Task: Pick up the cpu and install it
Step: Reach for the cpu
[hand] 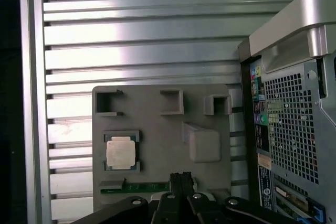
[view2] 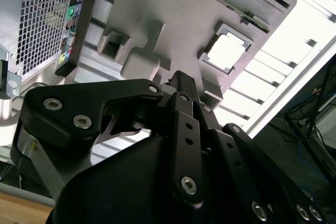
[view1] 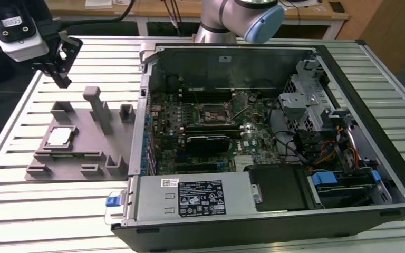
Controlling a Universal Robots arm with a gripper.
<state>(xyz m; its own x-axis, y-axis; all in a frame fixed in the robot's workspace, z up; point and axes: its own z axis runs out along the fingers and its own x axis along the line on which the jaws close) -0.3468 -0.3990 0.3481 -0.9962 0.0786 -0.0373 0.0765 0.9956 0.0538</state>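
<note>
A slatted metal worktop carries everything, with pale wooden furniture and dark floor beyond it. A flat grey tray with raised blocks lies on the slats, and the rest is placed from it.

The cpu sits flat in a square pocket of the tray, silver top up and untouched. Any marking on the cpu is too faint to make out in the first wrist view.

The hand hangs above the tray, clear of it, with its fingers together and nothing between them. In the first wrist view the hand covers part of the tray's edge, next to a green strip set in a slot of the tray. In the second wrist view the black body of the hand hides much of the tray and the slats, though the cpu shows past it.

An open computer case lies just beside the tray, on the exterior view's right, and its nearest corner is cut off by the frame. The socket on its board is well apart from the tray, and whether it is latched cannot be told. The arm is cut off beyond the case.
</note>
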